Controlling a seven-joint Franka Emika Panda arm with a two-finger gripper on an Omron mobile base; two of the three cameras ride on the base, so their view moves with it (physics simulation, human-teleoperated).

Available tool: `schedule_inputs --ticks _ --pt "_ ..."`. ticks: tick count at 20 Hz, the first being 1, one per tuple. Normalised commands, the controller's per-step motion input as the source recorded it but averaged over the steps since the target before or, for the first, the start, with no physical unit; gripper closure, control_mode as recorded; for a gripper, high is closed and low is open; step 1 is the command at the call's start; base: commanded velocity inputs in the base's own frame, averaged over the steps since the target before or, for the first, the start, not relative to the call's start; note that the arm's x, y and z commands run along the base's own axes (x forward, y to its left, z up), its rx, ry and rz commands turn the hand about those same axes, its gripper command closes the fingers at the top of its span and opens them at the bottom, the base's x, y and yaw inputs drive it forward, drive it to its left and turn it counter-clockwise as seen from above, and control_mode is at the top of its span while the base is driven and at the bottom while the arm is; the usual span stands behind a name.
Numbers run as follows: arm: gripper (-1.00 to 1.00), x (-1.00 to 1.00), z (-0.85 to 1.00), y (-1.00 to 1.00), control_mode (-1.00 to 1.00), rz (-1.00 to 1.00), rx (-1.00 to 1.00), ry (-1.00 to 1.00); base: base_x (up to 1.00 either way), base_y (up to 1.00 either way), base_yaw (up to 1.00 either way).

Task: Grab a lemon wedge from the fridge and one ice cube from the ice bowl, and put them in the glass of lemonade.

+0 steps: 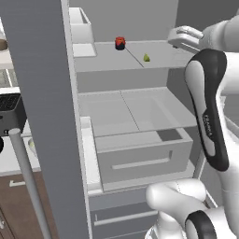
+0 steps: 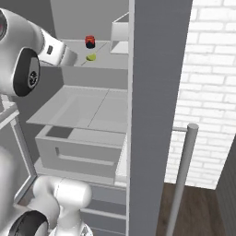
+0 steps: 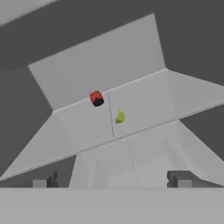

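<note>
The fridge (image 1: 42,93) stands open, its grey door edge (image 2: 156,69) close in front of the cameras. A small yellow-green lemon wedge (image 1: 146,58) (image 2: 91,57) (image 3: 119,116) lies on the upper white shelf near its front edge. My gripper (image 1: 176,37) (image 2: 73,57) (image 3: 113,180) hovers at shelf height just outside the shelf's front, pointing in at the wedge. It is open, with nothing between its fingers and a clear gap to the wedge. The ice bowl, ice cube and glass of lemonade are out of view.
A red and black jar-like thing (image 1: 120,43) (image 3: 96,98) stands behind the wedge. Below are a glass shelf (image 1: 135,109) and a part-open white drawer (image 1: 140,158) (image 2: 78,154). A door bin (image 1: 80,25) sits high on the door. Brick wall (image 2: 207,92) on the right.
</note>
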Motion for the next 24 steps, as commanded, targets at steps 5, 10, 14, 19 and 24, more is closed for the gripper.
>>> schedule_inputs --ticks 5,10,14,19,24 --pt "-1.00 1.00 0.05 -0.01 -1.00 0.02 -0.01 0.33 0.00 0.00 0.00" --pt "-1.00 0.57 -0.33 0.05 -1.00 0.01 0.07 0.19 0.00 0.00 0.00" --pt "-1.00 0.31 -0.63 0.01 -1.00 0.00 0.00 0.01 0.00 0.00 0.00" --pt "-1.00 0.51 -0.38 0.01 -1.00 0.00 -0.10 0.15 0.00 0.00 0.00" --pt "-1.00 0.59 -0.07 0.00 -1.00 0.01 -0.05 0.01 0.00 0.00 0.00"
